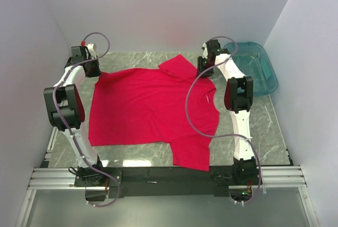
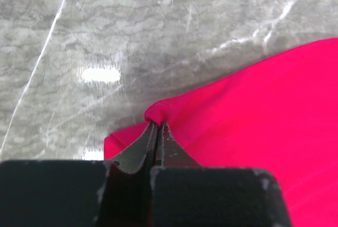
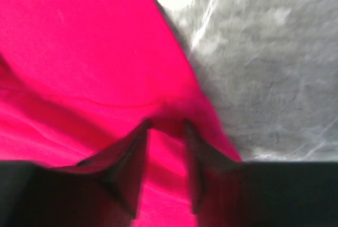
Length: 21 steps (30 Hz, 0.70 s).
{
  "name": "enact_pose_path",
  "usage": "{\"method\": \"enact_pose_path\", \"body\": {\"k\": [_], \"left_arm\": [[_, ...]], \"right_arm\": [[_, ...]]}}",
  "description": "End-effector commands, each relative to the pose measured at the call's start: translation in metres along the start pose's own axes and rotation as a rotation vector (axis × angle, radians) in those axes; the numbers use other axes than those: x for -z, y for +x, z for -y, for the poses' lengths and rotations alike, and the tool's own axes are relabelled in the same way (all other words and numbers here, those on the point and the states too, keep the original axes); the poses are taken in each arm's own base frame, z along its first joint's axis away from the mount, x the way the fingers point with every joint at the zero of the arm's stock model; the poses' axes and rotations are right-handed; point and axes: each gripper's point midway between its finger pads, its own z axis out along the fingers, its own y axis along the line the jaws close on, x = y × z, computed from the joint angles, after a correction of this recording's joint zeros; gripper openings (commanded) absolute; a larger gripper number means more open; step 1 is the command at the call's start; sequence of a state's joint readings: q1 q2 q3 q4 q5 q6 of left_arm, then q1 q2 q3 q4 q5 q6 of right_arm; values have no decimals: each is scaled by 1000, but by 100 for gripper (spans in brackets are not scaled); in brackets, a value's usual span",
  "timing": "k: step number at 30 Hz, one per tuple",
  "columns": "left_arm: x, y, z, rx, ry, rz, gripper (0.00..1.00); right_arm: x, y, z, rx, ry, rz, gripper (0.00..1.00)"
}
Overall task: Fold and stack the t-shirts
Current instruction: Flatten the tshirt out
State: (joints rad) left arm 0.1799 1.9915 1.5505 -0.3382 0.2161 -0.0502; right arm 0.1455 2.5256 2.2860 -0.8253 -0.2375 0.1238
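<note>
T-shirt (image 1: 150, 105), red: lies spread flat on grey counter (image 1: 266, 126), seen whole only from above. Up close only: left fingers (image 2: 136, 155) clenched on pinched corner; right fingers (image 3: 124, 163) parted, astride bunched edge.

left gripper (image 2: 157, 126): in its wrist view the body is cut off by the lower edge. From above, the fingertips are hidden beneath the wrist housing.
t-shirt (image 1: 148, 111) at the left tips: the tuck clamped between the jaws is partly hidden, and the cloth is cut off to the tool's right.
right gripper (image 3: 166, 124): its view is blurred. Contact between tips and cloth cannot be made out, and the finger bases are cut off below.
bin (image 1: 259, 68): the rim nearest the right tool is partly hidden behind that arm.
table (image 1: 264, 126): the surface between the two tools is covered by cloth.
</note>
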Motion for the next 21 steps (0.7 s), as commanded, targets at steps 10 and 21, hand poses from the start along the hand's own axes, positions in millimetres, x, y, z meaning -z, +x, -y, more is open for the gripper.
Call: {"method": "enact_pose_path", "body": {"k": [10, 21], "left_arm": [[43, -14, 18, 13, 40, 83, 0], [79, 5, 30, 32, 61, 117, 0]], "right_arm": [[58, 7, -7, 41, -67, 57, 0], [76, 136, -1, 109, -118, -166, 0]]}}
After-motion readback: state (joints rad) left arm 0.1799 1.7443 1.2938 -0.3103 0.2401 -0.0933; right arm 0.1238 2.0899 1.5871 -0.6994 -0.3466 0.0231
